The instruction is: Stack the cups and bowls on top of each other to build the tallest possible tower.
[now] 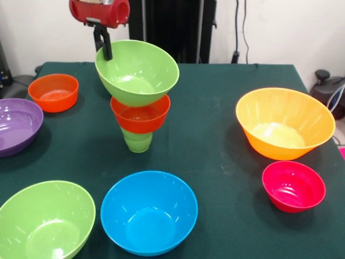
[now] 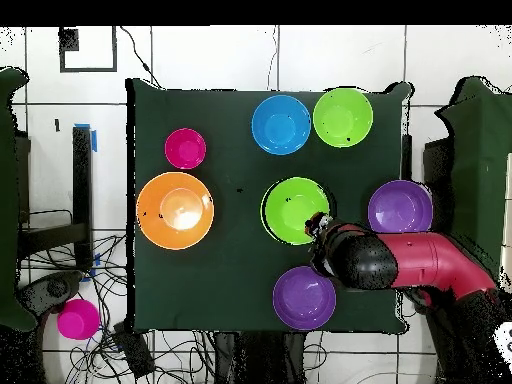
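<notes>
The tower (image 1: 139,105) is standing near the middle of the green table (image 1: 215,151): a light-green cup (image 1: 137,141) at the bottom, a small orange-red bowl (image 1: 140,114) sitting in it, and a lime-green bowl (image 1: 137,73) on top, tilting so its mouth is facing toward the camera in the front view. The gripper (image 1: 106,44) is pinching the far rim of that top bowl, one dark finger (image 1: 107,46) showing inside the rim, the jaws narrow around the wall. From overhead, the arm (image 2: 420,262) is reaching in beside the same bowl (image 2: 296,210).

Around the tower, apart from it, other bowls are lying loose: a blue bowl (image 1: 149,212) and a second lime-green bowl (image 1: 46,221) in front, a second orange-red bowl (image 1: 53,92) and a purple bowl (image 1: 16,125) to the left, a large orange bowl (image 1: 284,123) and a small pink-red bowl (image 1: 294,186) to the right. Overhead, another purple bowl (image 2: 304,297) is sitting by the table's edge near the arm.
</notes>
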### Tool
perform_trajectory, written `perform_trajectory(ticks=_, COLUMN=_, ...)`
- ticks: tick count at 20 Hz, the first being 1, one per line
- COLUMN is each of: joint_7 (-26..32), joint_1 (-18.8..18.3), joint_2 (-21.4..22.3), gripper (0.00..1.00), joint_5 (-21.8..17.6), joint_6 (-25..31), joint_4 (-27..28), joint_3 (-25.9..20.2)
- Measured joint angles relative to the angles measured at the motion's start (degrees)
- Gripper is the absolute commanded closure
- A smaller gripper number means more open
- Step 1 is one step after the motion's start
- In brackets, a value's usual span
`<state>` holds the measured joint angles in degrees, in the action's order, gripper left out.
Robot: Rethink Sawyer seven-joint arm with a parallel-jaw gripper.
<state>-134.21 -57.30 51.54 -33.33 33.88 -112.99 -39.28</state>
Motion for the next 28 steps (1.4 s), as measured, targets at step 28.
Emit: perform_trajectory(ticks=28, joint_7=0.0, joint_1=-0.7, joint_2=-2.8, gripper=1.00, joint_5=0.0, joint_6=-0.2, joint_4=0.0, joint_3=0.0)
